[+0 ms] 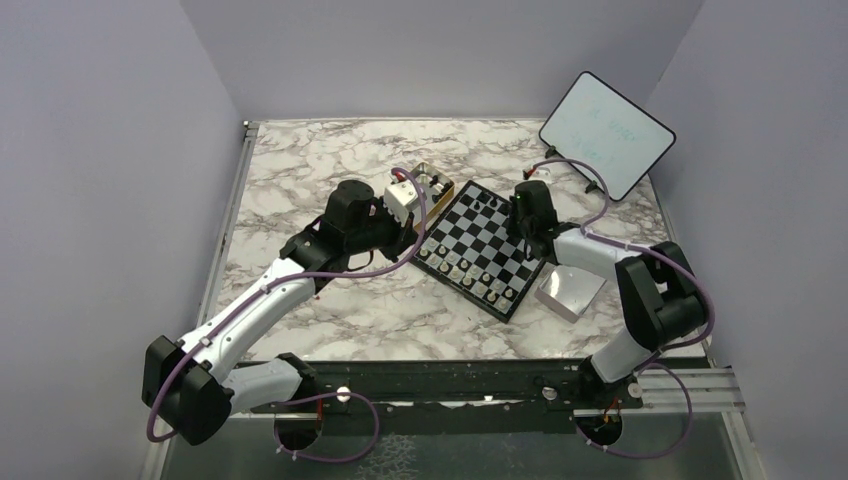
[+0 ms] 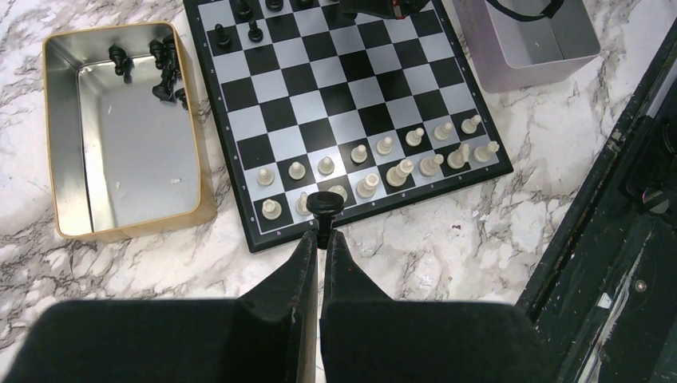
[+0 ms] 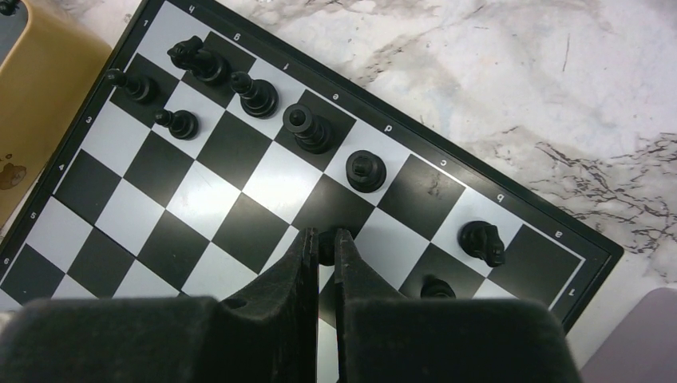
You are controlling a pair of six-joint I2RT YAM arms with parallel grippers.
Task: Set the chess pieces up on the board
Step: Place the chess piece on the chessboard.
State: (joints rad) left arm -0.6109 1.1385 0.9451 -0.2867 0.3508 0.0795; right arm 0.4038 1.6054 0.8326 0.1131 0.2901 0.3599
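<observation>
Risk: the left fingers (image 2: 307, 257), pinched narrow on a black piece (image 2: 323, 206) at their tips, hang over the near edge of the board (image 2: 315, 102) — lowering here could topple the pale pieces (image 2: 367, 185) just beyond the tips. The right fingers (image 3: 299, 257), also nearly closed, hold a small black piece (image 3: 326, 247) — the standing black pieces (image 3: 307, 128) just ahead could be knocked.

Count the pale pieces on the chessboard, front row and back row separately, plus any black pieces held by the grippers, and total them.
Pale front-row pieces: 8
Pale back-row pieces: 8
Black pieces held: 2, one in the left gripper, one in the right gripper
Total: 18
</observation>
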